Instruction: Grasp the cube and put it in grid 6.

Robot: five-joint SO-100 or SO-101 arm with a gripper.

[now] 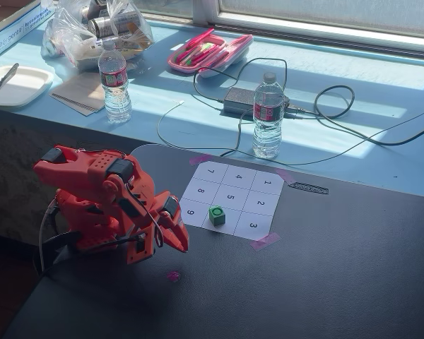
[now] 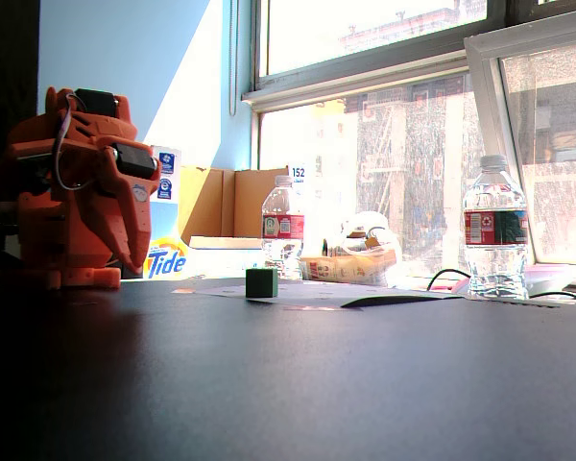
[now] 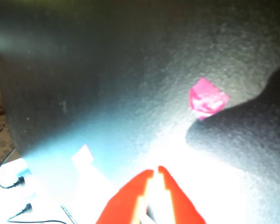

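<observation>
The green cube (image 1: 217,215) sits on the numbered paper sheet, in the cell between 9 and 3, which is grid 6 (image 1: 232,223); it covers the numeral. It shows as a dark green block in the other fixed view (image 2: 261,282). My red gripper (image 1: 179,244) is folded back, pointing down at the dark table, left of and nearer than the sheet, well apart from the cube. Its jaws are together and hold nothing; it also shows in the wrist view (image 3: 155,171) and the low fixed view (image 2: 132,261). The cube is out of the wrist view.
A scrap of pink tape (image 1: 173,276) lies on the table near the gripper, also in the wrist view (image 3: 206,99). Two water bottles (image 1: 268,115) (image 1: 115,80), cables, a power brick (image 1: 242,101) and a pink case (image 1: 209,51) stand on the sill behind the sheet.
</observation>
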